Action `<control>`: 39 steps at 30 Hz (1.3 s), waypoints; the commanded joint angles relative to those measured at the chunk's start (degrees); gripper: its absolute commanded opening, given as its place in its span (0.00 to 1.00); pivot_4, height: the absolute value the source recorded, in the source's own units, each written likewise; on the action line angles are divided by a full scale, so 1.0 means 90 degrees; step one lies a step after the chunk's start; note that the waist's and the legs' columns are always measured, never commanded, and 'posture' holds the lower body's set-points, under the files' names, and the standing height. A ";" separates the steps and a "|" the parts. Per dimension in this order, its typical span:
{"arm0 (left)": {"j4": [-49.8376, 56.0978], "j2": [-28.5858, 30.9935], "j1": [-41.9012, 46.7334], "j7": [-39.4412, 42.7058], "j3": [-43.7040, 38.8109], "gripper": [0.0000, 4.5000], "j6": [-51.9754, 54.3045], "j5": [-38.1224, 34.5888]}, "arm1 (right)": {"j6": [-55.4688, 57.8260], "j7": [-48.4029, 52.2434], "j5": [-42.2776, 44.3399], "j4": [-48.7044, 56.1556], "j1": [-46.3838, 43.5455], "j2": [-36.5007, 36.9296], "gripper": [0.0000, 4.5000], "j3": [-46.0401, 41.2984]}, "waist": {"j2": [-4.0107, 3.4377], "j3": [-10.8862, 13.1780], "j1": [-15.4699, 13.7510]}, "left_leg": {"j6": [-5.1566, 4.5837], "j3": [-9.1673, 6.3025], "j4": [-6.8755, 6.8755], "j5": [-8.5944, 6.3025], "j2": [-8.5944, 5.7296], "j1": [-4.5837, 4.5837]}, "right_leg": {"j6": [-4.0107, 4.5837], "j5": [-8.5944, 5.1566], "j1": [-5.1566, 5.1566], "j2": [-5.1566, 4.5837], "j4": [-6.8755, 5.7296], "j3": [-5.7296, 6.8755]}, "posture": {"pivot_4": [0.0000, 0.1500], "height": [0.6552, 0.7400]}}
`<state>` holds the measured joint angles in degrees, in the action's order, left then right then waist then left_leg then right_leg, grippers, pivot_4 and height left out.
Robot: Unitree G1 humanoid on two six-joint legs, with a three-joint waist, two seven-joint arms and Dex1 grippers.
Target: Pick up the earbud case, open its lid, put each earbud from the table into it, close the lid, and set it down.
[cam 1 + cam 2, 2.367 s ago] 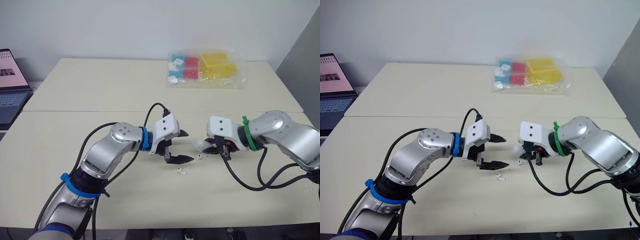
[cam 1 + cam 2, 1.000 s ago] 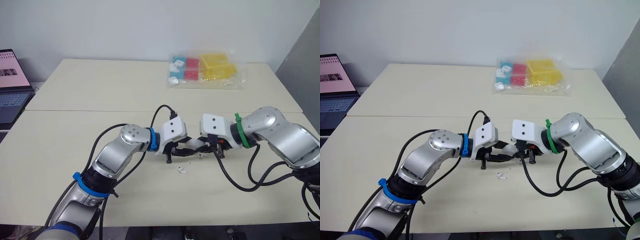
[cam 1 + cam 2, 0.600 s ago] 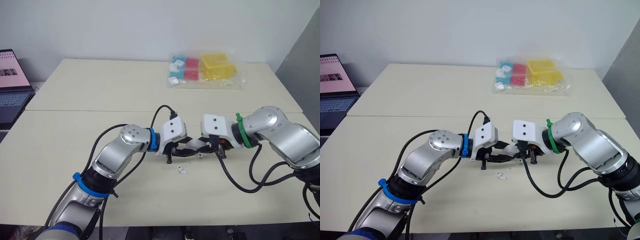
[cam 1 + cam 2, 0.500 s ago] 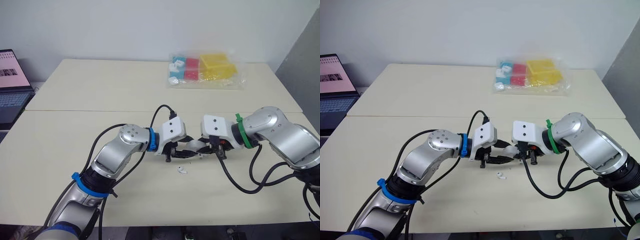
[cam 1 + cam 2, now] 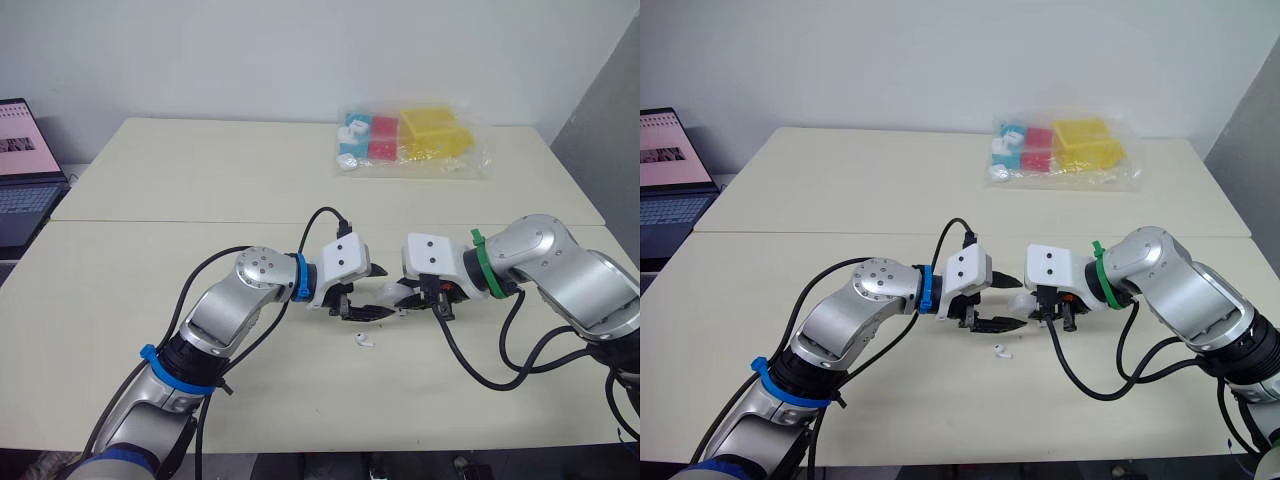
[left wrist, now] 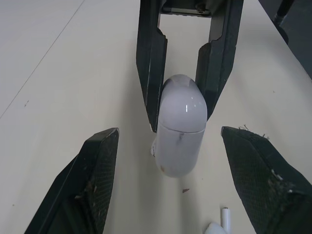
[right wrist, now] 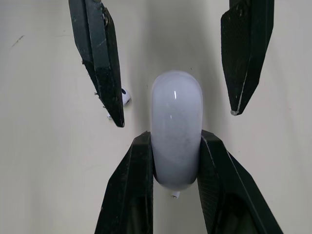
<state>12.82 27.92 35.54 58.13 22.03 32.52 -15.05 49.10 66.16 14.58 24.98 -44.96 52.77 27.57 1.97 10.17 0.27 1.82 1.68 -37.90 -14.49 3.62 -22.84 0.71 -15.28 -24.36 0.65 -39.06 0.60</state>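
The white earbud case (image 7: 176, 107), lid down, is held just above the table by my right gripper (image 7: 175, 135), which is shut on its lower half. My left gripper (image 5: 378, 293) faces it from the left, open, with one black finger (image 6: 97, 180) on each side of the case's lid end and not touching it. One white earbud (image 5: 363, 340) lies on the table in front of the left gripper. A second earbud (image 7: 124, 95) lies under and beside the case, partly hidden by it.
A clear plastic bag of red, blue and yellow blocks (image 5: 410, 140) sits at the back of the cream table (image 5: 200, 190). A laptop (image 5: 20, 170) stands off the table's left end. Black cables loop from both wrists.
The two grippers came together from apart. The left gripper's fingers, close against the case's end half a second ago, have now spread open. The right gripper keeps its hold.
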 commanded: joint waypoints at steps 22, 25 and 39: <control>0.0003 -0.0026 0.0017 0.0103 -0.0030 0.16 0.0035 -0.0037 | -0.0155 0.0082 -0.0086 0.0122 -0.0029 -0.0049 0.18 -0.0187 | 0.0000 0.0000 0.0000 | 0.0000 0.0000 -0.0002 0.0000 0.0000 0.0000 | 0.0001 0.0000 0.0001 0.0000 -0.0001 0.0000 | 1.00 1.00; 0.0029 -0.0040 0.0017 0.0078 -0.0017 0.16 0.0059 -0.0023 | -0.0166 0.0097 -0.0095 0.0114 -0.0047 -0.0057 0.18 -0.0175 | 0.0000 0.0000 0.0000 | 0.0000 0.0000 -0.0002 0.0000 0.0000 0.0000 | 0.0001 0.0000 0.0001 0.0000 -0.0002 0.0000 | 1.00 1.00; 0.0114 -0.0009 -0.0091 -0.0006 -0.0138 0.16 0.0239 -0.0095 | -0.0582 0.0432 -0.0395 0.0028 0.0077 0.0310 0.80 -0.0210 | 0.0000 0.0000 -0.0004 | 0.0000 -0.0001 -0.0003 0.0000 -0.0001 0.0001 | 0.0001 0.0001 0.0001 0.0000 -0.0002 0.0000 | 1.00 1.00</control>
<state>11.80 27.87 34.80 58.19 22.12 34.71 -15.17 45.24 69.22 11.96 24.53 -44.10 54.49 27.55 1.97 10.17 0.24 1.82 1.68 -37.94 -14.49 3.62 -22.83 0.71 -15.27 -24.35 0.65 -39.08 0.60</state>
